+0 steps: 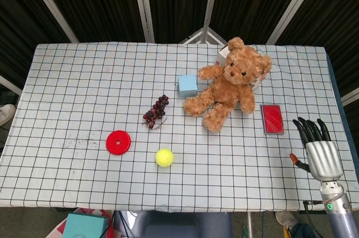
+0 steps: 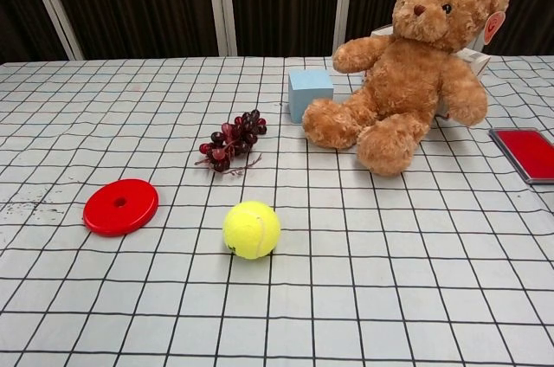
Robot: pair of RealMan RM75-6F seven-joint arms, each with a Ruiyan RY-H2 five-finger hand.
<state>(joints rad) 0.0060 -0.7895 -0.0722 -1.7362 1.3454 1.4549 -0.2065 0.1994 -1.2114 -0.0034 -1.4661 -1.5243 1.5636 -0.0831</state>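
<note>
White cloth with a black grid covers the tabletop [image 1: 67,69]. Brown teddy bear [image 1: 231,83], light-blue cube [image 1: 187,85], dark-red grapes [image 1: 155,111], red disc [image 1: 118,142], yellow-green ball [image 1: 164,157], red flat case [image 1: 272,119].

The head view looks steeply down from high at the near edge onto the whole bench [image 1: 67,69], while the chest view sits low and close, facing 12 o'clock across it, and both share the bear [image 1: 230,83], ball [image 1: 164,157] and ring [image 1: 118,142].
</note>
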